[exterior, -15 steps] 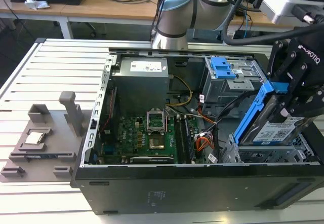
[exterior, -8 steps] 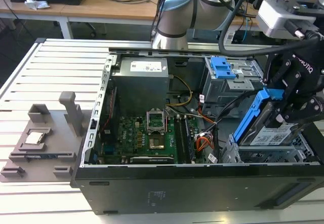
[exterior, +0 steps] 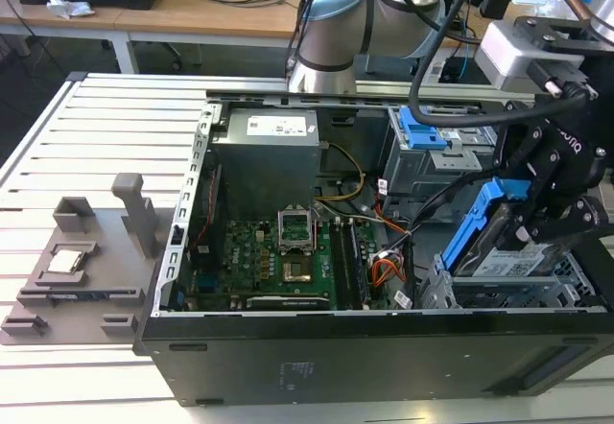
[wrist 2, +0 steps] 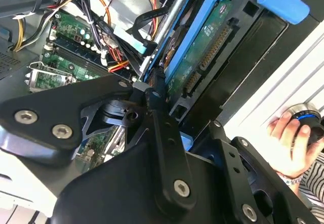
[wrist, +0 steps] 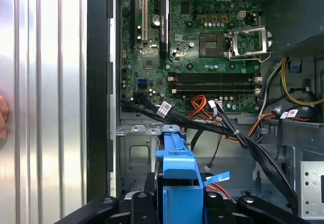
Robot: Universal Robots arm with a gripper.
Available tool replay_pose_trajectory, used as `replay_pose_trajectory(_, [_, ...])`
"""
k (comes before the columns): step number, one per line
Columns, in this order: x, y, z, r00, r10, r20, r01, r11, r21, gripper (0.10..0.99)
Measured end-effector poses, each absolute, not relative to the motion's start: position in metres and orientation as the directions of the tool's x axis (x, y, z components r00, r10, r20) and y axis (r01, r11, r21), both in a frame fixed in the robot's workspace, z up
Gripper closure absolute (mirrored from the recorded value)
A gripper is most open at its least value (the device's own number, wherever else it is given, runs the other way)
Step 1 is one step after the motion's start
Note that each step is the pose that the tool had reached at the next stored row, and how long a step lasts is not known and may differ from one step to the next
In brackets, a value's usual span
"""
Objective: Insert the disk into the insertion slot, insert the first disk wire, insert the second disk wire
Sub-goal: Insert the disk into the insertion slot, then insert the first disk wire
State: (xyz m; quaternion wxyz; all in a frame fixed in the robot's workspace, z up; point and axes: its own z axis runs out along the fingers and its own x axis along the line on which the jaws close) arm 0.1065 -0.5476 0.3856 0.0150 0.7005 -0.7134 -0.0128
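Gripper (exterior: 537, 223): clamped on the disk (exterior: 501, 263), which hangs tilted just above the insertion slot (exterior: 480, 294).
Disk feel: dense, rigid metal, with a bare green circuit board underneath; likely shock-sensitive.
Best hold: the smooth blue plastic carrier's edges, off the board.
Slot: thin perforated sheet steel; looks a snug fit.

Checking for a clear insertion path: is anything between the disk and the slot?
Nothing visible: the gripper holds the disk tilted, its lower end at the slot. A black cable bundle passes close by, toward the motherboard.
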Motion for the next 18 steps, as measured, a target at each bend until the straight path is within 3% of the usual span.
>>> replay_pose_trajectory(1, [0.1065,-0.5476,0.3855,-0.018,-1.0,0.003,-0.999,0.018,0.039,0.714])
replay_pose_trajectory(2, [0.1064,-0.5476,0.3853,-0.018,-1.0,0.003,-0.999,0.018,0.039,0.647])
replay_pose_trajectory(4, [0.1065,-0.5476,0.3851,-0.018,-1.0,0.003,-0.999,0.018,0.039,0.647])
replay_pose_trajectory(6, [0.1065,-0.5476,0.3847,-0.018,-1.0,0.003,-0.999,0.018,0.039,0.851])
replay_pose_trajectory(9, [0.1065,-0.5476,0.3845,-0.018,-1.0,0.003,-0.999,0.018,0.039,0.973])
replay_pose_trajectory(18, [0.1115,-0.5476,0.3836,-0.018,-1.0,0.003,-0.999,0.018,0.039,0.98])
